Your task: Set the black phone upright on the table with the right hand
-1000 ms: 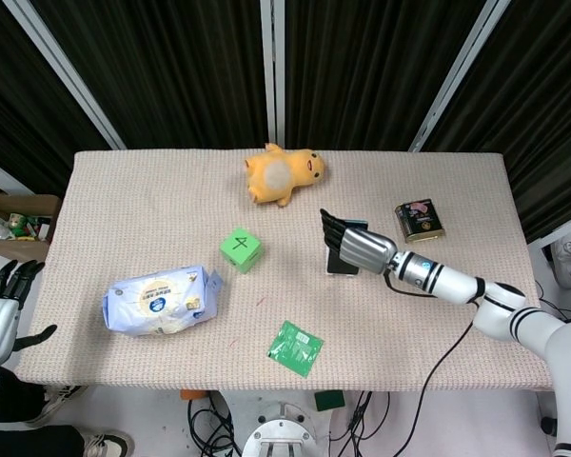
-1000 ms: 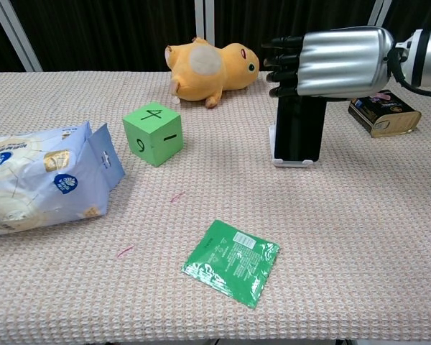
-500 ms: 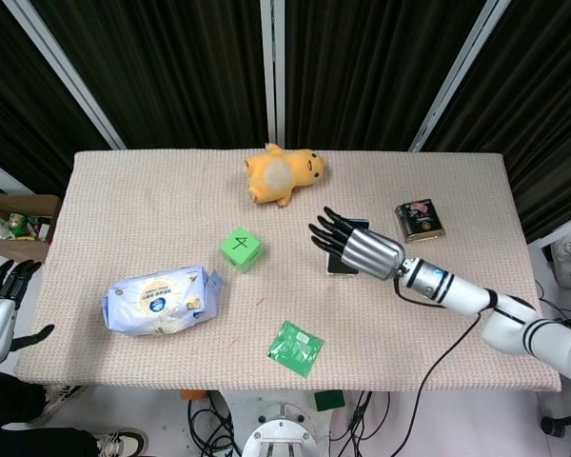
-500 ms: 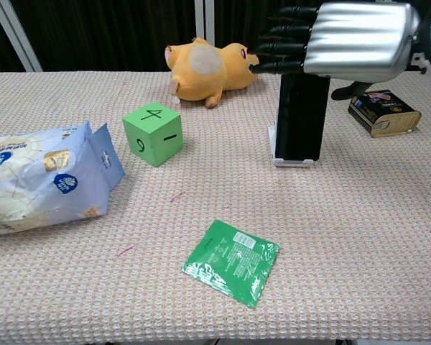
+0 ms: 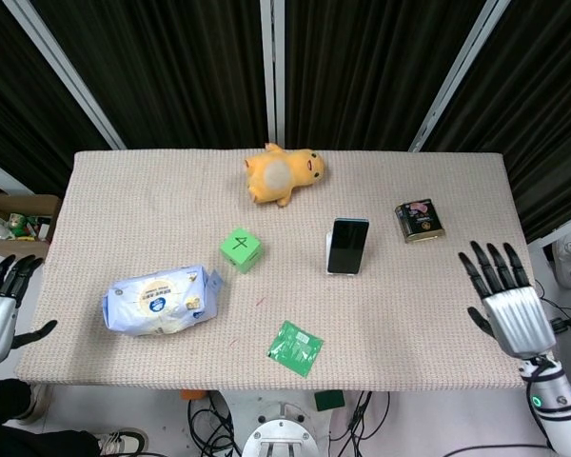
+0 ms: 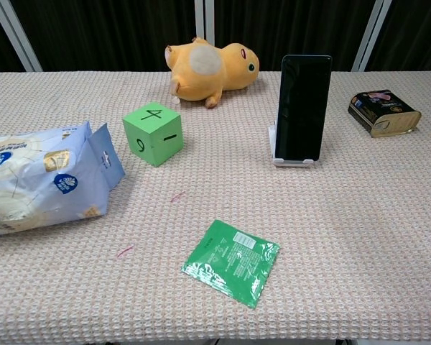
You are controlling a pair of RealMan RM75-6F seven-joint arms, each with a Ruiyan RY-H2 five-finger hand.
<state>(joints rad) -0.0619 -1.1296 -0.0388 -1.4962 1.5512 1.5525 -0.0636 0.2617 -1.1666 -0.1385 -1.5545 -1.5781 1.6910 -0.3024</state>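
The black phone (image 5: 347, 245) (image 6: 302, 106) stands upright in a small white stand (image 6: 293, 160) right of the table's middle, with nothing touching it. My right hand (image 5: 504, 303) hovers over the table's right front corner, far from the phone, fingers spread and holding nothing. My left hand (image 5: 0, 301) hangs beside the table's left edge, fingers apart and empty. Neither hand appears in the chest view.
A yellow plush toy (image 5: 284, 172) lies at the back. A green cube (image 5: 240, 248) sits left of the phone, a dark tin (image 5: 419, 220) to its right. A blue wipes pack (image 5: 162, 299) and a green sachet (image 5: 296, 347) lie toward the front.
My right hand has let go of the phone's top and pulled back to the right front, over the table's corner. The phone stays standing on its own.
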